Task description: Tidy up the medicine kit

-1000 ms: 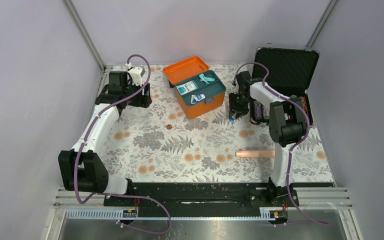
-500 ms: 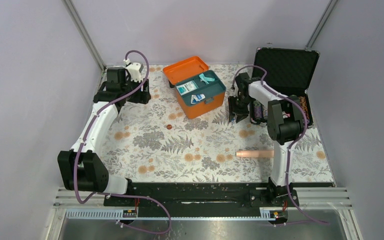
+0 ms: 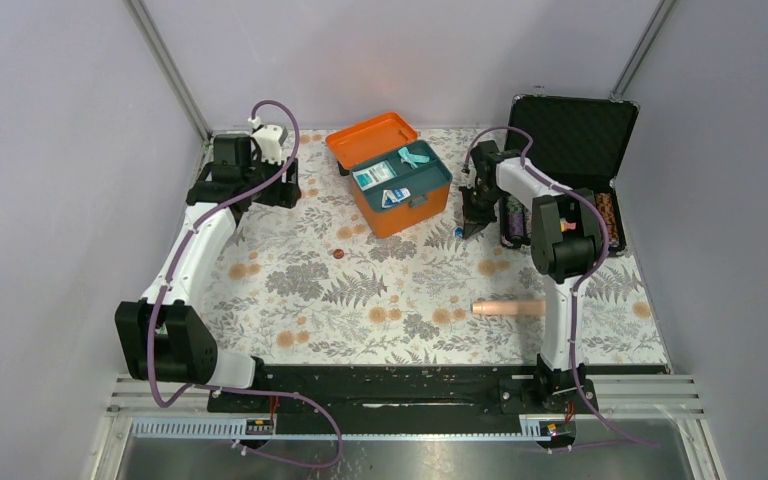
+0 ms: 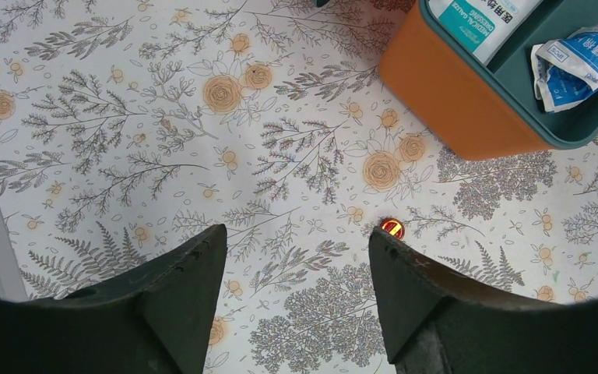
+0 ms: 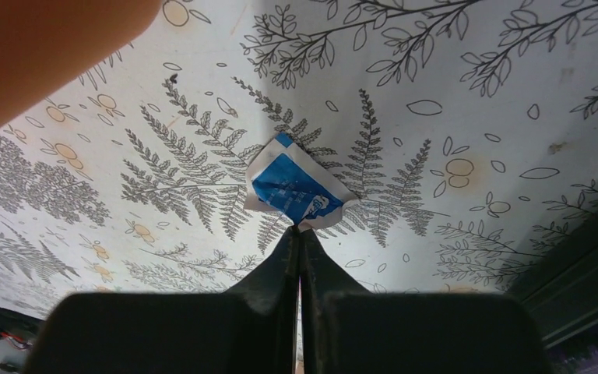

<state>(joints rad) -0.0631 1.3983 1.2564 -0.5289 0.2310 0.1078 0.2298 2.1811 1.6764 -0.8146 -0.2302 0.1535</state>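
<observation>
The counter [image 3: 360, 290] is covered edge to edge with a pale cloth printed with grey ferns and orange roses. Toward the far middle stands the orange medicine kit [image 3: 405, 215], its lid thrown back and resting on the cloth behind it. At the far right corner sits an open black case [image 3: 580, 135], lid upright. A small red disc [image 3: 339, 254] lies near the kit's front left corner. A small blue-and-white packet [image 5: 292, 189] lies on the cloth between kit and case; whether it lies quite flat cannot be told. A pale pink cylinder [image 3: 508, 307] lies on its side nearer the front right.
</observation>
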